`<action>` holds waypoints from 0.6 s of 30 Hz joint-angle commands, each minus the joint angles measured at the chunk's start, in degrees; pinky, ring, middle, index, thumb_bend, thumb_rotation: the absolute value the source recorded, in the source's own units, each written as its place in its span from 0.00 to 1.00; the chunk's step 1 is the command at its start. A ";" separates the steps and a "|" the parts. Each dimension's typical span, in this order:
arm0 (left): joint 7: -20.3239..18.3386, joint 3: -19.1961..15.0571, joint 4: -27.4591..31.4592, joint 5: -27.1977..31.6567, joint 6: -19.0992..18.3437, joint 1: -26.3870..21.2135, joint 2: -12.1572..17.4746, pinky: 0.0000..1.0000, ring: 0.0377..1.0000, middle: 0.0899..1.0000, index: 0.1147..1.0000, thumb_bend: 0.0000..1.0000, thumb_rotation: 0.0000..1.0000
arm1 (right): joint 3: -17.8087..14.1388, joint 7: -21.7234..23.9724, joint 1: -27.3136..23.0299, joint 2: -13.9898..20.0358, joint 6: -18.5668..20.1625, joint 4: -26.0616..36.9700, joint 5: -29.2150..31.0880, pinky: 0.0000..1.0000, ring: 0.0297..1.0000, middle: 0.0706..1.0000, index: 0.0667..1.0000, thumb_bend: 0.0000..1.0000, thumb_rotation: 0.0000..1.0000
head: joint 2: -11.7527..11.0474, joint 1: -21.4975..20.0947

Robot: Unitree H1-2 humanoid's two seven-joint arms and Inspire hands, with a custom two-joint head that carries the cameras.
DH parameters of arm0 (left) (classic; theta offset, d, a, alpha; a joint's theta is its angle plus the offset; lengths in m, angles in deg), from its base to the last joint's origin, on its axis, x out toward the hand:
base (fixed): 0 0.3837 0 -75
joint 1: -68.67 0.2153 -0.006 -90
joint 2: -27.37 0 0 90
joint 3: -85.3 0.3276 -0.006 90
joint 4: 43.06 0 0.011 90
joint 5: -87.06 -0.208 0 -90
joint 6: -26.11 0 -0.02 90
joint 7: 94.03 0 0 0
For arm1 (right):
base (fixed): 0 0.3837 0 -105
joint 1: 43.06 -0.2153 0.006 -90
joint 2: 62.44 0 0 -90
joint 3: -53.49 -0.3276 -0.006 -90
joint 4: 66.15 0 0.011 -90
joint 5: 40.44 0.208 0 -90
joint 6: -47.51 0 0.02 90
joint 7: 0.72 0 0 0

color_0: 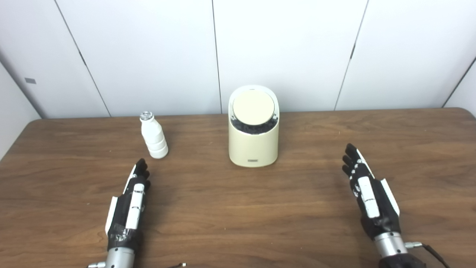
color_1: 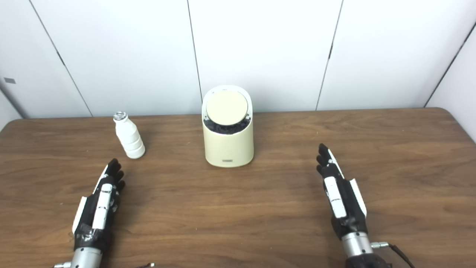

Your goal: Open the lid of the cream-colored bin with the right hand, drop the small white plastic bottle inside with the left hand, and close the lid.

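Note:
The cream-colored bin (color_0: 253,149) stands at the middle back of the wooden table (color_0: 238,208). Its round lid (color_0: 253,107) lies tilted toward me in the rim, with a dark gap below its front edge. The small white plastic bottle (color_0: 153,136) stands upright to the left of the bin. My left hand (color_0: 130,203) is held open and empty above the table, its fingertips a short way in front of the bottle. My right hand (color_0: 368,195) is held open and empty, front right of the bin and well apart from it.
White wall panels (color_0: 148,56) stand close behind the table's back edge. A thin cable (color_0: 431,251) trails from my right wrist at the bottom right. Bare table top lies between the two hands and to the right of the bin.

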 commanded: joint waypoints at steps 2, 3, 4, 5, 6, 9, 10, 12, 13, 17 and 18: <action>-0.52 0.06 -1.91 0.67 1.79 1.07 0.02 1.00 0.99 0.99 0.99 0.29 0.81 | -0.22 -0.30 2.19 0.21 -1.76 -3.76 -0.58 0.97 0.98 0.98 0.96 0.53 0.94 | 0.08 -0.11; -0.54 0.04 -1.95 0.72 1.72 1.06 0.02 1.00 0.99 0.99 0.99 0.29 0.81 | -0.33 -0.35 2.17 0.08 -1.54 -3.72 -0.40 0.98 0.98 0.98 0.96 0.54 0.93 | 0.08 -0.11; -0.45 0.01 -1.92 0.68 1.57 1.04 -0.02 1.00 0.99 0.99 0.99 0.29 0.81 | -0.38 -0.29 2.15 0.00 -1.33 -3.69 -0.16 0.98 0.98 0.98 0.96 0.55 0.93 | 0.09 -0.03; -0.37 -0.02 -1.90 0.68 1.53 1.04 -0.08 1.00 0.99 0.99 0.99 0.29 0.81 | -0.37 -0.23 2.15 -0.04 -1.21 -3.66 -0.04 0.98 0.98 0.98 0.96 0.55 0.92 | 0.09 -0.03; -0.28 0.00 -1.91 0.49 1.53 1.03 -0.08 1.00 0.99 0.99 0.99 0.29 0.81 | -0.35 -0.14 2.15 -0.07 -1.13 -3.60 0.10 0.99 0.98 0.98 0.96 0.54 0.93 | 0.09 -0.03; -0.53 -0.08 -2.16 0.97 1.75 0.87 -0.06 1.00 0.99 0.99 0.99 0.30 0.81 | -0.19 0.13 2.07 0.10 -1.40 -3.76 0.05 0.99 0.98 0.99 0.96 0.54 0.94 | 0.05 -0.13; -0.57 -0.15 -2.20 1.25 1.67 0.84 -0.12 1.00 0.99 0.99 0.99 0.30 0.81 | -0.19 0.16 1.98 0.15 -1.74 -3.99 -0.02 0.99 0.98 0.99 0.97 0.53 0.94 | 0.05 -0.13; -0.49 -0.21 -1.83 1.70 1.10 0.88 -0.32 1.00 0.99 0.99 0.99 0.29 0.81 | -0.30 0.16 1.91 0.10 -1.71 -4.10 0.13 0.99 0.98 0.99 0.96 0.53 0.93 | -0.04 -0.14; -0.41 -0.18 -1.63 1.75 0.86 0.91 -0.35 1.00 1.00 0.99 0.99 0.27 0.82 | -0.36 0.14 1.92 0.04 -1.53 -4.04 0.24 0.99 0.98 0.98 0.96 0.53 0.93 | -0.04 -0.14; -0.15 0.02 -1.75 1.31 0.95 0.79 -0.34 1.00 0.99 0.98 0.98 0.28 0.83 | -0.36 0.55 1.97 0.24 -1.44 -4.06 0.58 1.00 0.98 0.99 0.96 0.53 0.93 | -0.36 0.21; -0.09 0.03 -1.91 1.18 1.11 0.72 -0.33 1.00 0.99 0.98 0.98 0.28 0.83 | -0.32 0.33 1.90 0.29 -1.51 -4.06 0.08 1.00 0.98 0.99 0.96 0.54 0.92 | -0.52 0.18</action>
